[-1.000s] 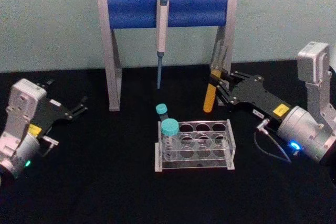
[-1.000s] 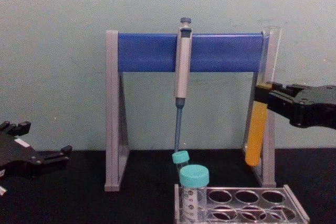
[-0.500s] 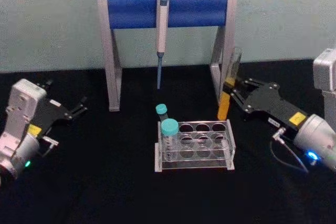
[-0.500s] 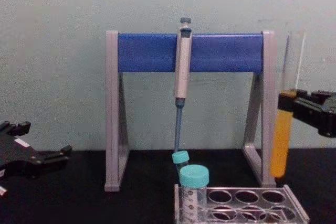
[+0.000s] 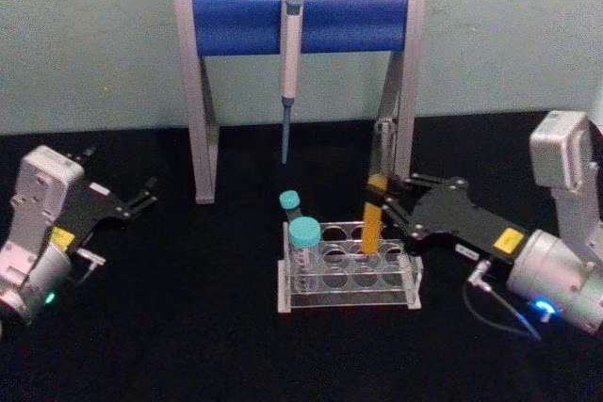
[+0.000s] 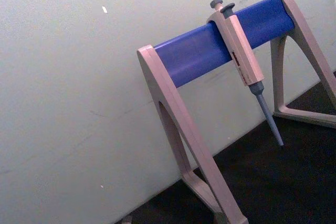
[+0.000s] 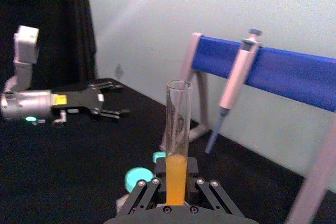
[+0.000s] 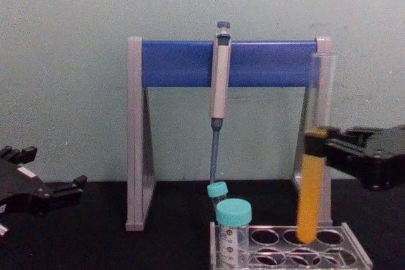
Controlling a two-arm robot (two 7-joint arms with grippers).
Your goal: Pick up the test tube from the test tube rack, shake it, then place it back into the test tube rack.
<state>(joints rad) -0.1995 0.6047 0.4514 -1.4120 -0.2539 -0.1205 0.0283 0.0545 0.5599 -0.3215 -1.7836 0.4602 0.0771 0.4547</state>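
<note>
The test tube (image 5: 374,206) (image 8: 311,181) (image 7: 177,167) is a long clear glass tube with orange-yellow liquid in its lower half. My right gripper (image 5: 383,202) (image 8: 317,150) (image 7: 176,191) is shut on its middle and holds it nearly upright, leaning slightly. Its lower end is in the air above the clear test tube rack (image 5: 350,301) (image 8: 355,252); it is not inside a hole. My left gripper (image 5: 141,200) (image 8: 71,188) (image 7: 112,100) rests open at the far left, holding nothing.
A grey-and-blue pipette stand (image 5: 300,20) (image 8: 180,62) (image 6: 210,48) stands behind the rack against the wall, with a grey pipette (image 5: 289,54) (image 8: 219,86) (image 6: 244,61) hanging from it. Two teal-capped vials (image 5: 303,233) (image 8: 233,216) occupy the rack's left side. Black tabletop lies around.
My right gripper swung the test tube out to the right of the stand's leg, then back left and down, still in the air above the rack. The left arm has not moved.
</note>
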